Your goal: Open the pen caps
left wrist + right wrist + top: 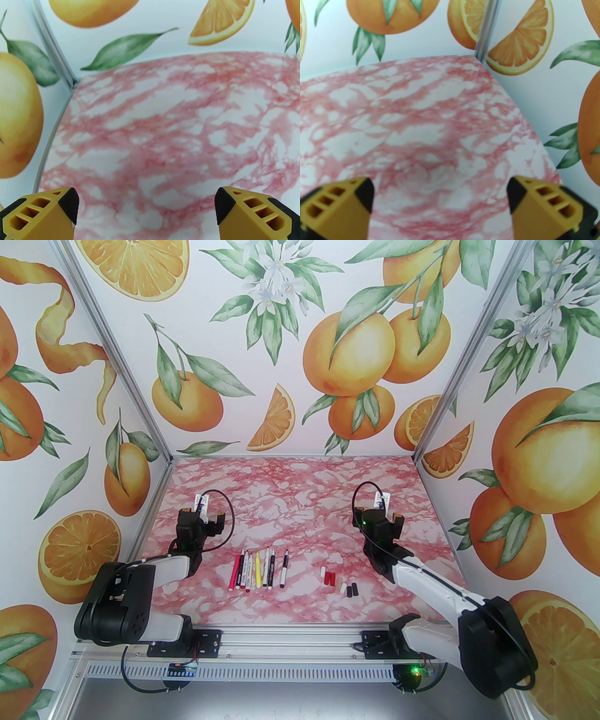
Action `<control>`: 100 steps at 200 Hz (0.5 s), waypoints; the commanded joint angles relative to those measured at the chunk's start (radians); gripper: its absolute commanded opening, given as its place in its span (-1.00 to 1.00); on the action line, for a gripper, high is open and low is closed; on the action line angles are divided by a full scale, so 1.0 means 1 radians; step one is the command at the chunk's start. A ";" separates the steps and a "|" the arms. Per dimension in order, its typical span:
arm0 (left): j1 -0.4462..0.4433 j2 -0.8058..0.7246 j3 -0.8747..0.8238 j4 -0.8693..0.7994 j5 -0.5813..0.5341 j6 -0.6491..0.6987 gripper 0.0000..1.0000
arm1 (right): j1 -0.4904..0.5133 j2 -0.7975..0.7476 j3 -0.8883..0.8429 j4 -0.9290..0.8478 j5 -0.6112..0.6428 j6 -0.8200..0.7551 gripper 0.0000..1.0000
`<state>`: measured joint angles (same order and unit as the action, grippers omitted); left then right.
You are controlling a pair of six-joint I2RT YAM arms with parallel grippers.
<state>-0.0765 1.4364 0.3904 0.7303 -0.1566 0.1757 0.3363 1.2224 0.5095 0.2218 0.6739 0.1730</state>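
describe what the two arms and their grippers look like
The left arm and right arm are white shells between bulky black joints. The left gripper and right gripper carry yellow fingers with rectangular cut-outs and black pads. A thin black cable loops over each wrist beside a white tag. A green light glows on the right wrist.

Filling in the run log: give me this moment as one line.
left gripper: open, empty | right gripper: open, empty | pens: one row | caps: loose, right of pens
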 commanded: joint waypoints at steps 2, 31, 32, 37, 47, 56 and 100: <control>0.005 0.017 -0.037 0.180 0.116 0.013 1.00 | -0.036 0.041 -0.045 0.154 0.001 -0.044 0.99; 0.005 0.169 -0.024 0.306 0.110 0.000 1.00 | -0.064 0.113 -0.079 0.291 -0.027 -0.072 0.99; 0.005 0.175 -0.022 0.309 0.109 0.000 1.00 | -0.064 0.114 -0.079 0.296 -0.028 -0.073 0.99; 0.006 0.204 -0.017 0.328 0.107 0.001 1.00 | -0.067 0.125 -0.085 0.318 -0.042 -0.084 0.99; 0.005 0.226 -0.007 0.341 0.083 -0.004 1.00 | -0.072 0.131 -0.086 0.353 -0.070 -0.099 0.99; 0.009 0.205 0.010 0.270 0.087 -0.016 1.00 | -0.078 0.138 -0.103 0.415 -0.095 -0.120 0.99; 0.055 0.210 0.045 0.213 0.167 -0.047 1.00 | -0.150 0.202 -0.168 0.684 -0.212 -0.127 0.99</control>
<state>-0.0364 1.6531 0.4046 0.9409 -0.0338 0.1558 0.2295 1.3834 0.3817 0.6685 0.5674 0.0685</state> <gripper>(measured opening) 0.998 0.997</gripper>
